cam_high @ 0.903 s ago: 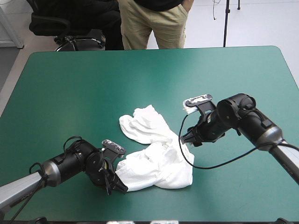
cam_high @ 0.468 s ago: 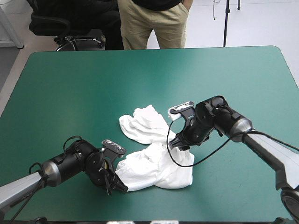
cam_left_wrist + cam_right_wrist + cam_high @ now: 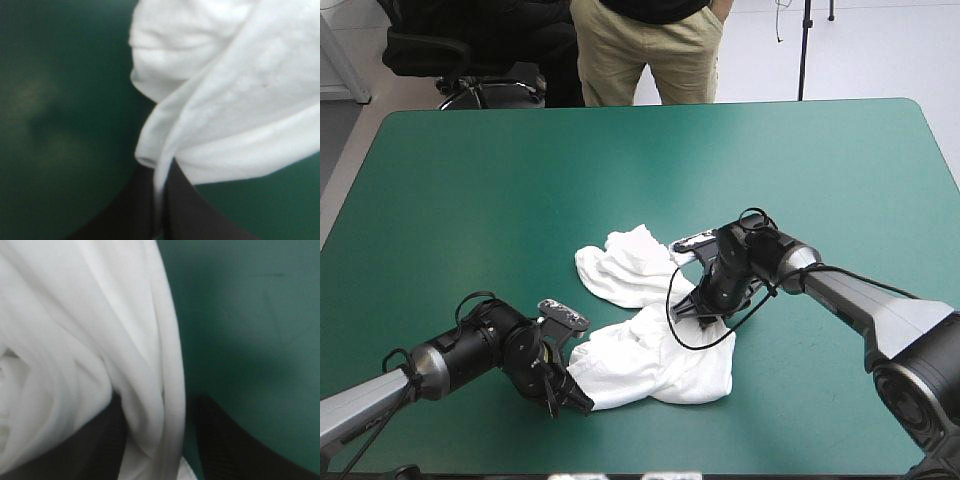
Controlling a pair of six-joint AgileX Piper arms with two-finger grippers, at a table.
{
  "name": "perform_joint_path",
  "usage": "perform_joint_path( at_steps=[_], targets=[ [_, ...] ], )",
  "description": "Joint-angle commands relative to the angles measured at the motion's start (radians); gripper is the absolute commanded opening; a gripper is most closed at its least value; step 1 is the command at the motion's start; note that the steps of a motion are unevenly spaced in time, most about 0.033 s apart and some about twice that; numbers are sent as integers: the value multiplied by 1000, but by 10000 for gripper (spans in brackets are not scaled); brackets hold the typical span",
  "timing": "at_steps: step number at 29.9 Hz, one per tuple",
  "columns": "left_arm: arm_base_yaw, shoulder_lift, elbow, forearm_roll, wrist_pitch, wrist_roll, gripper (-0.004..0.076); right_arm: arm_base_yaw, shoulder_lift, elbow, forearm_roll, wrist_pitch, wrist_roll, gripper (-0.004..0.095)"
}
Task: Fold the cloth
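The white T-shirt [image 3: 655,355] lies as a crumpled heap on the teal-green cover, with a second lobe stretching toward the table's middle. My left gripper [image 3: 576,398] sits low at the heap's near-left corner. In the left wrist view it [image 3: 160,205] is shut on a thin edge of the T-shirt [image 3: 225,100]. My right gripper [image 3: 700,314] rests on the heap's far-right edge. In the right wrist view it [image 3: 157,445] stands open, its black fingers [image 3: 245,445] apart with a thick fold of the T-shirt [image 3: 75,340] between them.
Bare teal-green cover [image 3: 500,180] surrounds the heap on all sides. The table's near edge lies close behind my left arm. A person stands beyond the far edge, not over the table.
My right arm has swung left across the table and come down onto the T-shirt's far-right edge. The left gripper and its corner of the cloth have stayed put.
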Motion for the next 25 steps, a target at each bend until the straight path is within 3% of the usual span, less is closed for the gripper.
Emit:
perform_joint_path(
  at_steps=[1,4,8,16,25],
  targets=[
    [-11,3,2,-80,-57,-5,-17,0,-2,-20,8,-8,-11,334],
    [-11,3,2,-80,-59,-5,-17,1,9,-20,14,8,-16,236],
    [-9,3,-18,-52,-57,-10,-17,1,-13,-20,10,20,-16,-17],
    [-9,-32,-224,200,34,-132,-17,1,-201,-61,-45,21,3,-17],
    [8,-66,-605,438,161,-171,-17,1,-380,-294,-138,30,47,-17]
  ],
)
